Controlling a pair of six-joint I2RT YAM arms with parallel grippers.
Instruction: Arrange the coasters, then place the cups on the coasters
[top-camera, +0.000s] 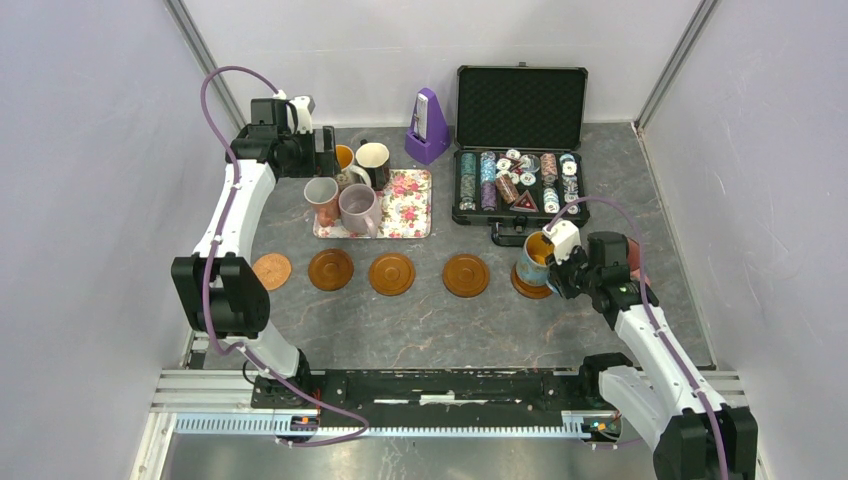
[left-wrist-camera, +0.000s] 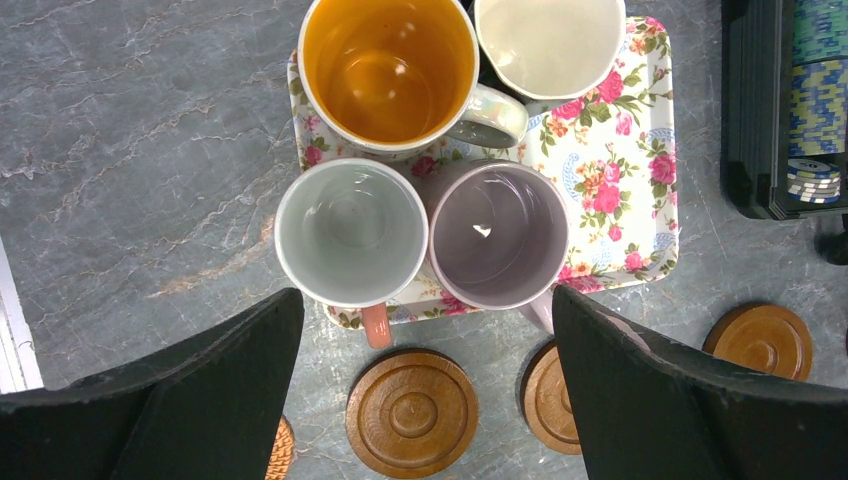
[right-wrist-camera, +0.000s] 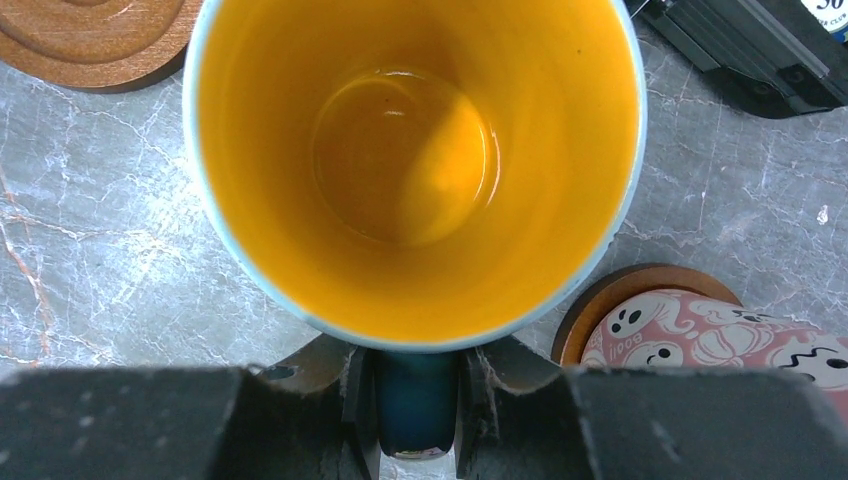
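Observation:
Four coasters (top-camera: 391, 273) lie in a row on the table, with a paler woven one (top-camera: 272, 270) at the left end. My right gripper (right-wrist-camera: 417, 400) is shut on the handle of a blue cup (right-wrist-camera: 415, 170) with an orange inside, held over a fifth coaster (top-camera: 528, 289). I cannot tell whether they touch. A pink ghost-print cup (right-wrist-camera: 700, 335) stands on another coaster (right-wrist-camera: 610, 300) beside it. My left gripper (left-wrist-camera: 425, 300) hangs open above the floral tray (left-wrist-camera: 640, 150). The tray holds an orange-lined cup (left-wrist-camera: 388, 70), a cream-lined cup (left-wrist-camera: 548, 45), a white-lined cup (left-wrist-camera: 350, 232) and a lilac cup (left-wrist-camera: 497, 235).
An open black case of poker chips (top-camera: 520, 185) stands right of the tray, close behind the blue cup. A purple metronome (top-camera: 428, 125) stands at the back. Enclosure walls rise on the left, the right and behind.

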